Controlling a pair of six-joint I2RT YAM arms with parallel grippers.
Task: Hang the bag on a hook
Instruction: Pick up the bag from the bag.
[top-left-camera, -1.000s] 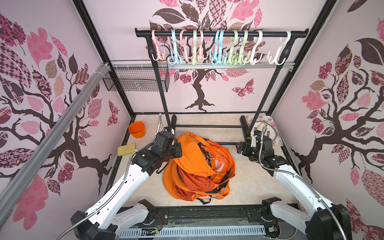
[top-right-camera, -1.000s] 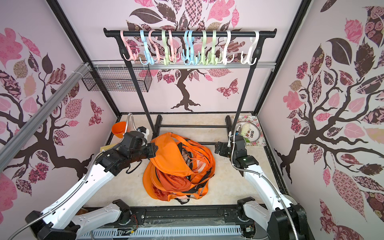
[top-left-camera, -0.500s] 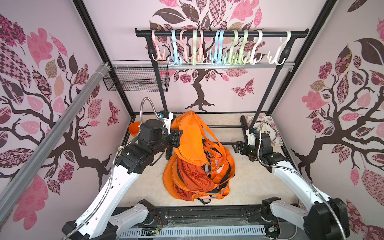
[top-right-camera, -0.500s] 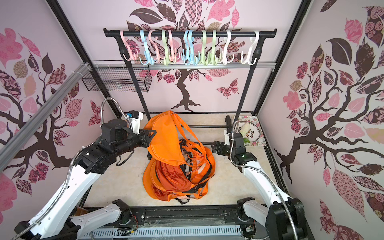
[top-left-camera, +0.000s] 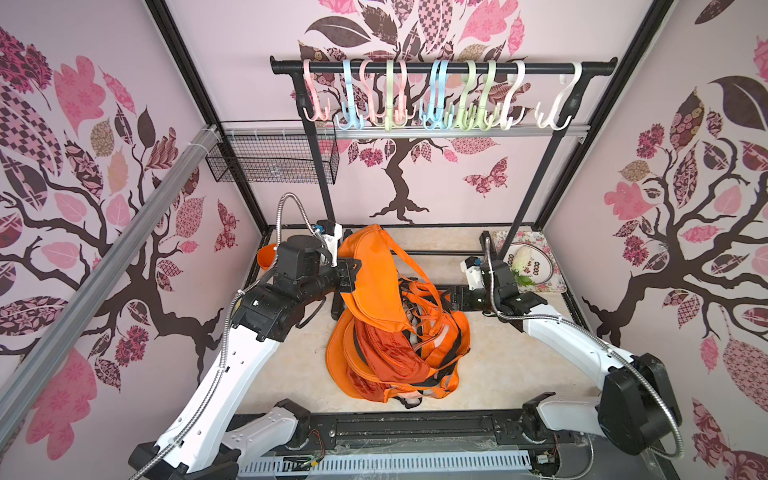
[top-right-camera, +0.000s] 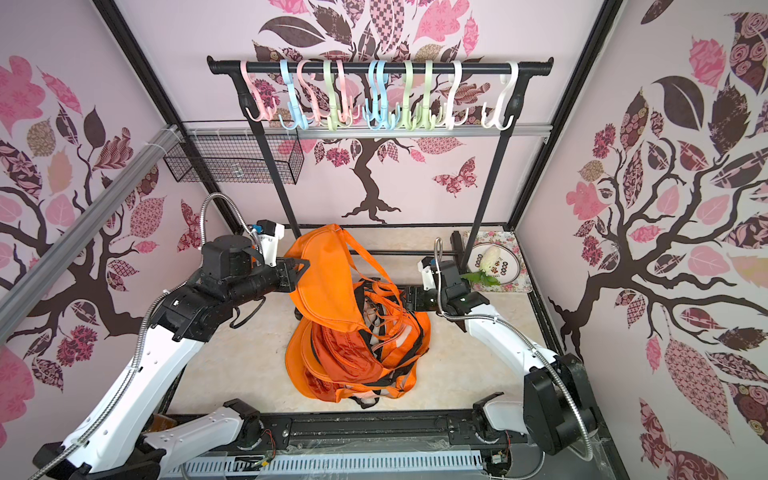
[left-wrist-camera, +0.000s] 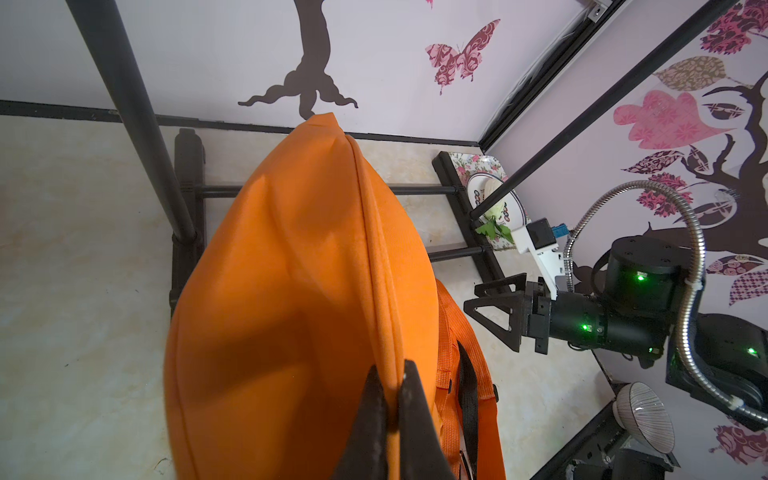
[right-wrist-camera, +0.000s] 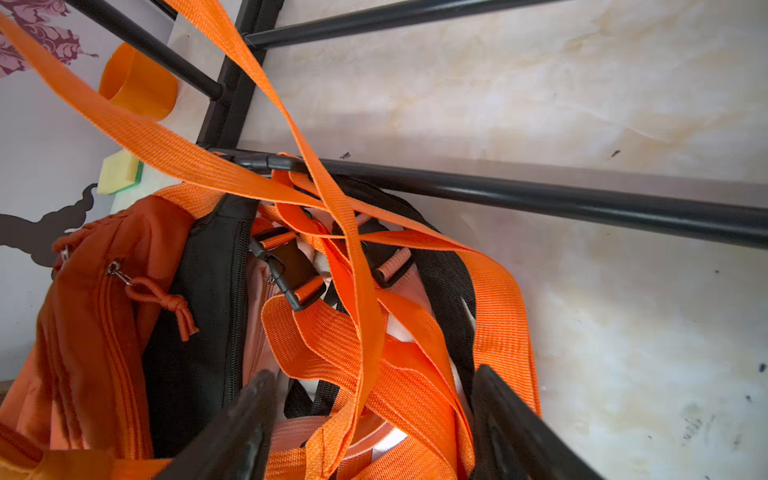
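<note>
Below the hook rail (top-left-camera: 440, 67), the orange backpack (top-left-camera: 374, 291) stood half-raised, long axis near upright, top edge clamped in the closed left fingers (left-wrist-camera: 376, 388). The open right fingers (right-wrist-camera: 245, 419) straddled its loose straps (right-wrist-camera: 357, 316).

We count one rack (top-left-camera: 598, 65), one wire basket (top-left-camera: 270, 160), one orange cup (right-wrist-camera: 137, 83), one floral tray (top-left-camera: 555, 253), two white hooks (top-left-camera: 549, 123), one lifted orange bag (left-wrist-camera: 291, 249), one left tool (left-wrist-camera: 390, 365), one right tool (right-wrist-camera: 374, 372).

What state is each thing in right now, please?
Bag: partly held up, bottom resting on the table.
Left gripper: shut on the bag's edge.
Right gripper: open, jaws either side of the straps.
Hooks: on the rail, all empty.
</note>
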